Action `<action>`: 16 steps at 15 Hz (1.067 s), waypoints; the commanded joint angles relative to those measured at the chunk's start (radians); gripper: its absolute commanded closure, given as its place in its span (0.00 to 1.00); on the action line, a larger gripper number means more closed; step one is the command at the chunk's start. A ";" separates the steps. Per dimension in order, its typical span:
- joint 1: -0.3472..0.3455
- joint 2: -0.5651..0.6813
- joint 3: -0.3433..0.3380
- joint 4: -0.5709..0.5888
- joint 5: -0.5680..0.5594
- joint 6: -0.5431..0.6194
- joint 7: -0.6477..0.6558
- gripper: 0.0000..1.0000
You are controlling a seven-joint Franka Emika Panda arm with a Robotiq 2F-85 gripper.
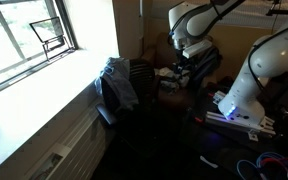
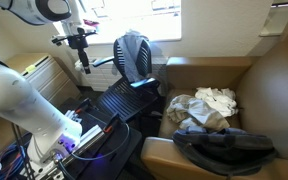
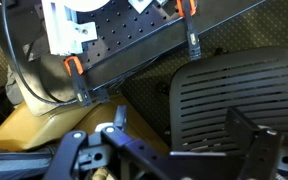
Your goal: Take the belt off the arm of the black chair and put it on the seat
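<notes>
Wrist view: gripper [image 3: 170, 162] spread wide, empty.

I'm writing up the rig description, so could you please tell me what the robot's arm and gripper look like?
The arm has rounded, glossy white shells, with a blue-violet light glowing at its base. The gripper is black, with slim jointed linkage bars.

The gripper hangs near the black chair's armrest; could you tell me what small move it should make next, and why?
Probably ease toward the armrest, jaws open. In an exterior view the gripper hangs close to the armrest's outer end, and the wrist view shows its jaws apart and empty. The belt itself I cannot make out.
</notes>
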 commanded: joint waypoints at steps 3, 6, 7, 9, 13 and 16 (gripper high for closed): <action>-0.185 0.086 -0.097 -0.025 -0.128 0.194 0.127 0.00; -0.298 0.171 -0.204 -0.024 -0.175 0.311 0.138 0.00; -0.237 0.101 -0.165 -0.023 -0.150 0.238 0.123 0.00; -0.258 0.130 -0.194 -0.016 -0.156 0.252 0.105 0.00; -0.285 0.192 -0.174 0.025 -0.194 0.320 0.290 0.00; -0.357 0.273 -0.255 0.056 -0.241 0.416 0.368 0.00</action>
